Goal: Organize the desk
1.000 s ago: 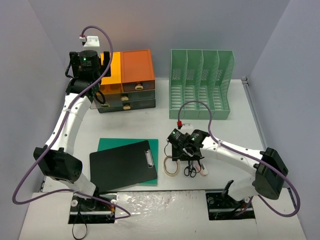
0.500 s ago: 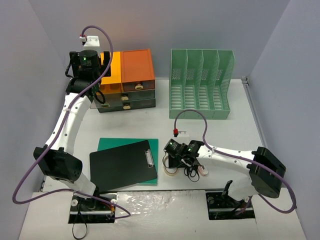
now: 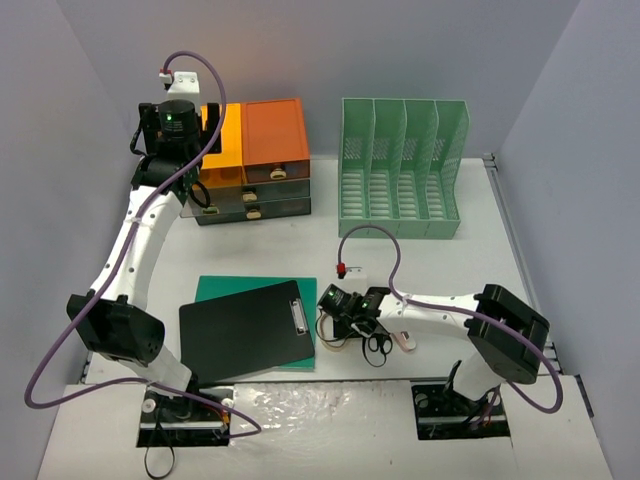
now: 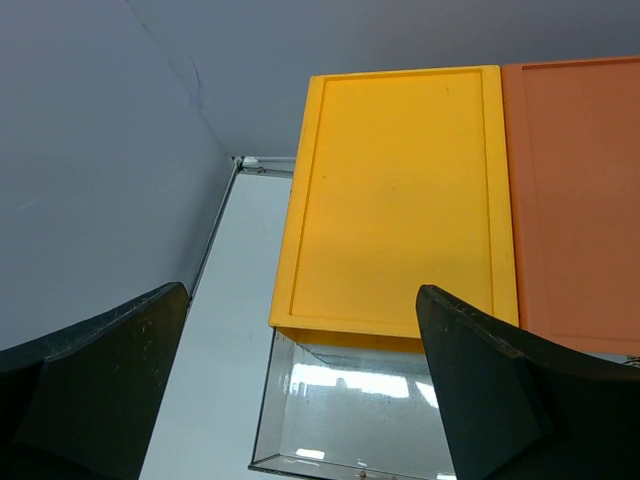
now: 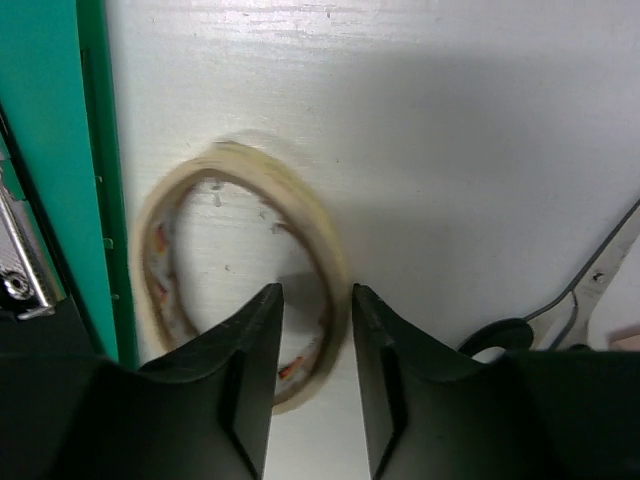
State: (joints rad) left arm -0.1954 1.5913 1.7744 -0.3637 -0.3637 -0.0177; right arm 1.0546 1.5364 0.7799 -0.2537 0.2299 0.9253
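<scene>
The bench [image 3: 470, 280] is the white top filling the floor of the grey-walled bay, with the two arms rooted at its 6 o'clock edge. At 11 o'clock against the back wall stands a drawer unit [image 3: 275, 140], one half of its top yellow, the other orange. At 1 o'clock is a green file rack [image 3: 400, 170], its slots facing up. Towards 7 o'clock a black clipboard [image 3: 245, 330] lies tilted on a green board [image 3: 215, 288], covering most of it.

Just right of that board, low on the bench near the middle, a tape roll [image 5: 240, 158] lies flat. Scissors [image 3: 378, 345] rest close at its 3 o'clock side, with a small pale object just beyond them that I cannot identify.

The right gripper [image 5: 317, 300] is down over the tape roll. Its fingers stand only a narrow gap apart, and the roll's right-hand rim runs through that gap. I cannot tell whether the pads actually press on the rim. The green board's edge and the clipboard's metal clip sit close at its 9 o'clock side.

The left gripper [image 4: 302, 295] is up at 11 o'clock above the yellow top [image 4: 400, 200]. It is spread wide and released, with nothing between its fingers. A clear drawer [image 4: 340, 410] juts out below the yellow top's near edge.
</scene>
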